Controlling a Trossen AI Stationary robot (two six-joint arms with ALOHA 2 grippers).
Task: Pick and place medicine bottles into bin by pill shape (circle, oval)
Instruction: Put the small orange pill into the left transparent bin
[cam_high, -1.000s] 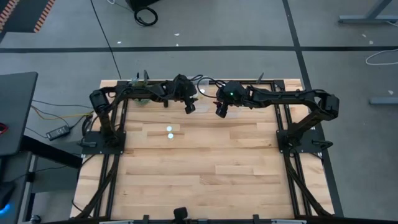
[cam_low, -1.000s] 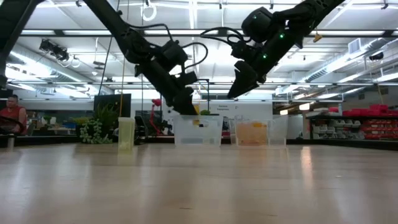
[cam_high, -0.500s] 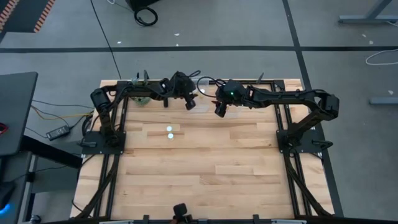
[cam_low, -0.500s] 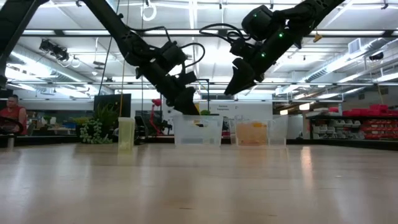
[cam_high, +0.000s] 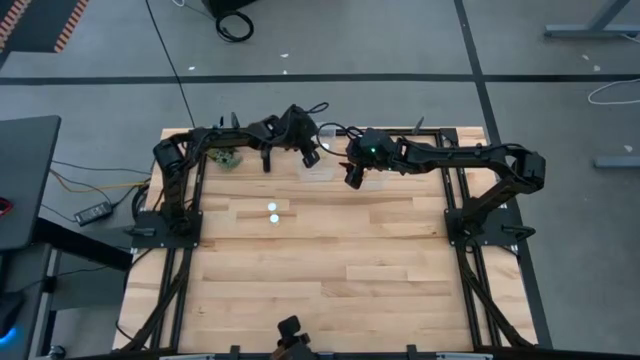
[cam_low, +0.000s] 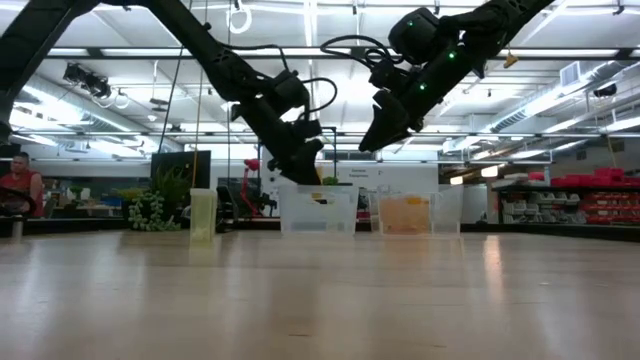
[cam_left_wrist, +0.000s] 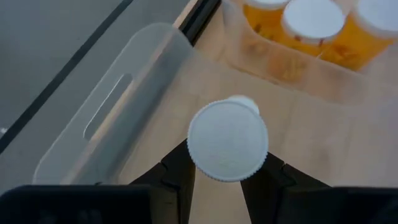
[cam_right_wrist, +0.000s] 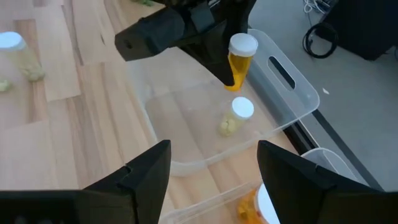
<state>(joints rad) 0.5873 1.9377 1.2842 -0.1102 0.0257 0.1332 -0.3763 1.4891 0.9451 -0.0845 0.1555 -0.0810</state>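
Over the far edge of the wooden tabletop (cam_high: 330, 250), the left pincer (cam_right_wrist: 227, 78) hangs above a clear plastic bin (cam_right_wrist: 186, 134), its two dark fingers closed on a small amber medicine bottle with a round white cap (cam_right_wrist: 241, 61). From the left wrist view, that white cap (cam_left_wrist: 227, 140) sits squarely between the fingers, held upright over the bin's floor. One smaller white-capped bottle (cam_right_wrist: 235, 117) already lies inside this bin. Just beside it stands a second clear bin (cam_left_wrist: 292, 53) holding several amber bottles with white caps (cam_left_wrist: 311, 25).

The right pincer (cam_high: 354, 180) hovers near the bins, a little apart from the left one, with its fingers spread and nothing between them.

Two more white-capped bottles (cam_high: 273, 212) stand together nearer the middle of the tabletop, well apart from both bins.
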